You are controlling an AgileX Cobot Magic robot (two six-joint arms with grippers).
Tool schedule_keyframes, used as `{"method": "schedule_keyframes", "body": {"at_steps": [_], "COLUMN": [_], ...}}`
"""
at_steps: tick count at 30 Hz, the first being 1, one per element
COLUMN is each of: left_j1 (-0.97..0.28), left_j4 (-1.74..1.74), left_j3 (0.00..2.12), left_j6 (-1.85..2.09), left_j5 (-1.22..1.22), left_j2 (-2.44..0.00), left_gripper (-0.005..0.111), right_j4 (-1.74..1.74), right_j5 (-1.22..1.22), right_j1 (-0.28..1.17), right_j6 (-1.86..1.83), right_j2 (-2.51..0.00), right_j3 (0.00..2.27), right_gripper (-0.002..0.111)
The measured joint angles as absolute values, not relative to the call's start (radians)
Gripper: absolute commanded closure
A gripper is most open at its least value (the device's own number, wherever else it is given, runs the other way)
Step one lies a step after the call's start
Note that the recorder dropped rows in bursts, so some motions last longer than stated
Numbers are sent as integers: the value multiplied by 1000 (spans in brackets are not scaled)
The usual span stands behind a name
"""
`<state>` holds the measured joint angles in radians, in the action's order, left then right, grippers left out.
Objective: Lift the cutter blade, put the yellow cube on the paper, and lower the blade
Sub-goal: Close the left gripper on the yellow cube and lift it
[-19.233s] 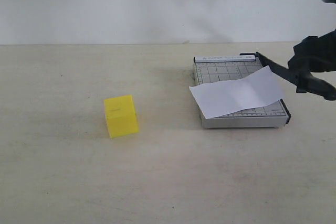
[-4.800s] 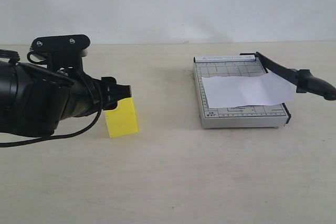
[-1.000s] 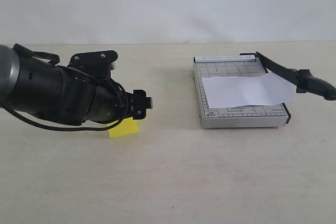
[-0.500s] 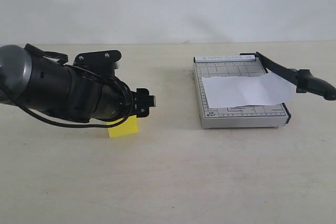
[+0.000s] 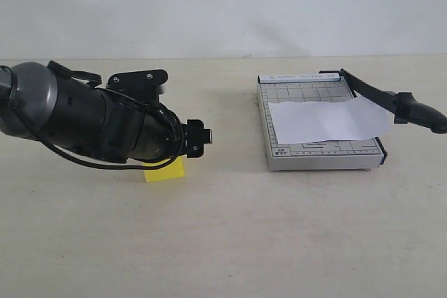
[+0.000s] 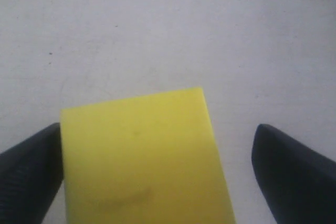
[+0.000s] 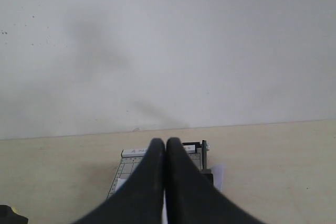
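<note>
- Two tools to report. The left tool [image 6: 158, 129] has its fingers [image 6: 29, 171] spread either side of the yellow cube [image 6: 142, 156], not clamped on it. One finger sits right at a cube edge. The other has bare counter [image 5: 279, 242] showing between it and the cube.
- The right tool [image 7: 166, 145] has its fingers pressed together. It's up off the counter, looking at the trimmer from well back. I can't see it in the exterior view.
- The yellow cube is on the counter, well left of the trimmer base [image 5: 300, 92]. In the exterior view the left arm [image 5: 98, 127] covers most of it and only a low corner shows. It's in the same spot as 19.2 s ago, so it hasn't moved.
- Versus 1.0 s ago, the left arm has slid further right over the cube, and its tip is a bit nearer the trimmer. More of the grey link shows at the left edge.
- Versus 19.2 s ago, the right arm was at the blade's handle [image 5: 419, 113] and is now gone from the exterior view.
- The paper [image 5: 325, 122] was skewed then, with a corner off the left side of the base. Now it lies roughly square across the base, its right end past the right edge, beneath the blade.
- The cutter blade [image 5: 377, 94] is angled up from its hinge at the far right corner, handle out beyond the base. No change from 4.8 s ago.
</note>
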<state>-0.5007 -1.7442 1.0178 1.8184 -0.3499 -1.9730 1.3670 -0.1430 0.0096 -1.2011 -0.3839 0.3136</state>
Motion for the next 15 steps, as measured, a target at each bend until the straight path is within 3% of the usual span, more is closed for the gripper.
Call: {"method": "schedule_keyframes", "body": {"at_steps": [8, 15], "left_j1": [-501, -501], "left_j4": [-1744, -1744], "left_j3": [1018, 1018], "left_j6": [1832, 1906], "left_j5": [-343, -295], "left_j2": [-1973, -1939], "left_gripper": [102, 102], "right_j4": [1367, 1367], "right_j5": [-143, -143], "right_j1": [10, 10], "right_j6": [-1201, -1201], "right_j2": [-384, -384], "right_j3": [314, 314], "right_gripper": [109, 109]}}
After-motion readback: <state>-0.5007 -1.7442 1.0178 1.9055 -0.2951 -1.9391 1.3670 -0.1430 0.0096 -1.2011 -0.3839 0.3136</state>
